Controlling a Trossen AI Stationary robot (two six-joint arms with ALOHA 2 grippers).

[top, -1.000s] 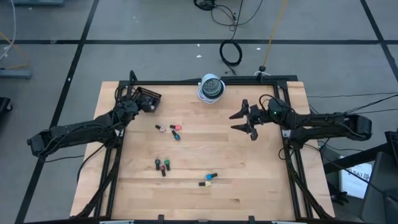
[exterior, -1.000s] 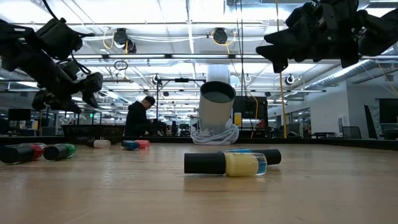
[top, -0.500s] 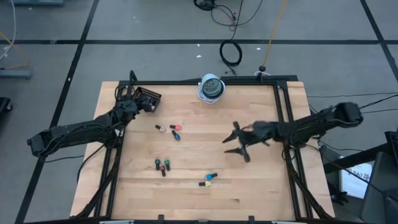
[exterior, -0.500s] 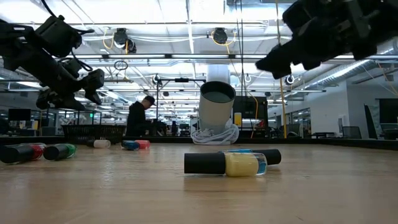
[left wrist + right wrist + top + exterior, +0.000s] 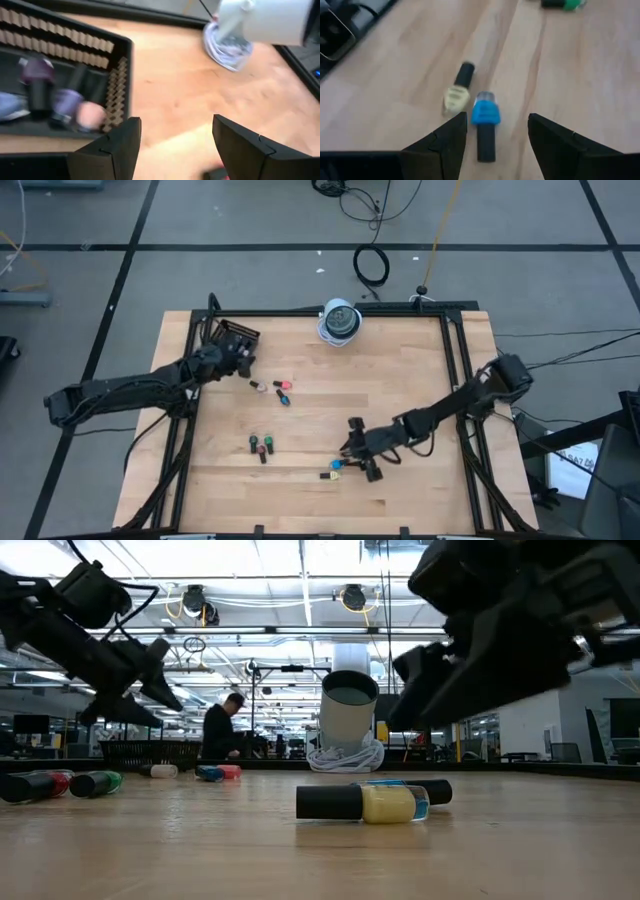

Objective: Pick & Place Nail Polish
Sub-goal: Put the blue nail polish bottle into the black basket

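Several nail polish bottles lie on their sides on the wooden table. A blue one (image 5: 484, 114) and a yellow one (image 5: 456, 96) lie side by side near the front, also seen as the yellow bottle (image 5: 392, 804) in the low view. My right gripper (image 5: 357, 452) hovers open just above and beside this pair; the blue bottle shows ahead between its fingers, untouched. A green and a red bottle (image 5: 259, 445) lie left of centre, and more bottles (image 5: 281, 388) lie farther back. My left gripper (image 5: 241, 361) is open in the air by the black tray (image 5: 238, 335), which holds several bottles (image 5: 36, 71).
A white cylinder with a coiled cord around its foot (image 5: 340, 320) stands at the table's far edge. Black frame rails (image 5: 455, 380) run along the table's sides. A person (image 5: 222, 730) stands in the room far behind the table.
My right gripper has swung from the far right of the table toward the near edge and down, ending over the blue and yellow bottles, still open. My left gripper has turned at the wrist, away from the tray and toward the table's middle. No bottle has moved.
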